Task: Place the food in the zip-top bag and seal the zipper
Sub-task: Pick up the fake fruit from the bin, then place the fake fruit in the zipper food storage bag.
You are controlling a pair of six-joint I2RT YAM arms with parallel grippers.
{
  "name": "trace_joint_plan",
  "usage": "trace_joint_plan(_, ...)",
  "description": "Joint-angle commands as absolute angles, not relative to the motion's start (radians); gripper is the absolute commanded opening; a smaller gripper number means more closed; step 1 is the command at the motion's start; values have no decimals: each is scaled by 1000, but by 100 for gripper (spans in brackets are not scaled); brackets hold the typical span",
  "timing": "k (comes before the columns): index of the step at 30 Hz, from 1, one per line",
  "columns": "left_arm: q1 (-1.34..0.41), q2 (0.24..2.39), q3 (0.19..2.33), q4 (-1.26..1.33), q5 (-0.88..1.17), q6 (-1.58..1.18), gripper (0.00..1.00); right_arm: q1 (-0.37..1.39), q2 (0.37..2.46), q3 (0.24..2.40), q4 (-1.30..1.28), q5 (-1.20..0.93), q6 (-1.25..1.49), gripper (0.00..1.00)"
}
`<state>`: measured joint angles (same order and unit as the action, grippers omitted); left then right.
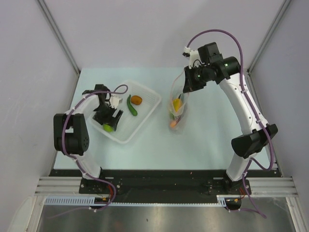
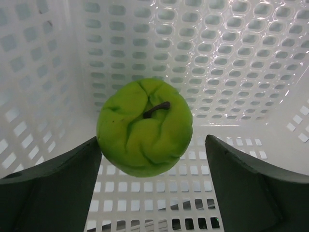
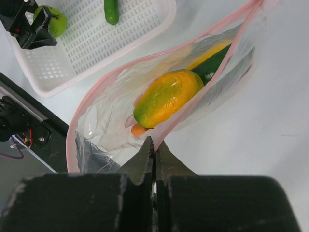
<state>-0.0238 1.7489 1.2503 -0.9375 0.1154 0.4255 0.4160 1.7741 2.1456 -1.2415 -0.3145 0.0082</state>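
Observation:
My left gripper is open inside the white tray, its jaws on either side of the lime-green ball, which also shows in the top view. A green cucumber and an orange piece lie in the tray. My right gripper is shut on the pink-red zipper of the clear zip-top bag and holds its mouth open. A yellow-green piece, a dark green piece and a small orange piece lie in the bag.
The tray sits at the left of the pale table, the bag at the middle. The left gripper also shows in the right wrist view, over the tray's corner. A black base rail runs along the near edge.

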Motion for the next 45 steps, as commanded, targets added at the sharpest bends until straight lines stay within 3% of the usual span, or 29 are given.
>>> trace_joint_plan(1, -44, 1747, 1276, -913, 190, 410, 84, 407, 1753, 2206, -1258, -302, 11, 0)
trace_joint_plan(4, -69, 1706, 1313, -882, 259, 384, 63, 414, 1759, 2204, -1279, -252, 3, 0)
trace_joint_plan(7, -84, 1654, 1390, -824, 418, 325, 51, 423, 1766, 2206, -1296, -194, -23, 0)
trace_joint_plan(10, -123, 1585, 1494, -687, 642, 203, 46, 423, 1767, 2206, -1301, -192, -26, 0)
trace_joint_plan(14, -238, 1529, 1597, -358, 773, -89, 43, 429, 1776, 2212, -1298, -187, -25, 0)
trace_joint_plan(21, -492, 1528, 1577, 203, 848, -345, 45, 430, 1773, 2223, -1286, -153, -12, 0)
trace_joint_plan(25, -572, 1574, 1542, 320, 862, -379, 45, 408, 1772, 2229, -1270, -193, 23, 0)
trace_joint_plan(34, -615, 1676, 1451, 298, 828, -301, 45, 324, 1772, 2241, -1269, -345, 69, 0)
trace_joint_plan(38, -617, 1713, 1570, 15, 704, -172, 47, 316, 1775, 2243, -1275, -351, 63, 0)
trace_joint_plan(42, -627, 1772, 1738, -242, 525, -40, 60, 318, 1778, 2240, -1278, -315, 61, 0)
trace_joint_plan(44, -629, 1796, 1837, -357, 473, -26, 75, 319, 1779, 2238, -1279, -305, 57, 0)
trace_joint_plan(45, -629, 1802, 1856, -379, 479, -14, 88, 321, 1781, 2238, -1281, -293, 57, 0)
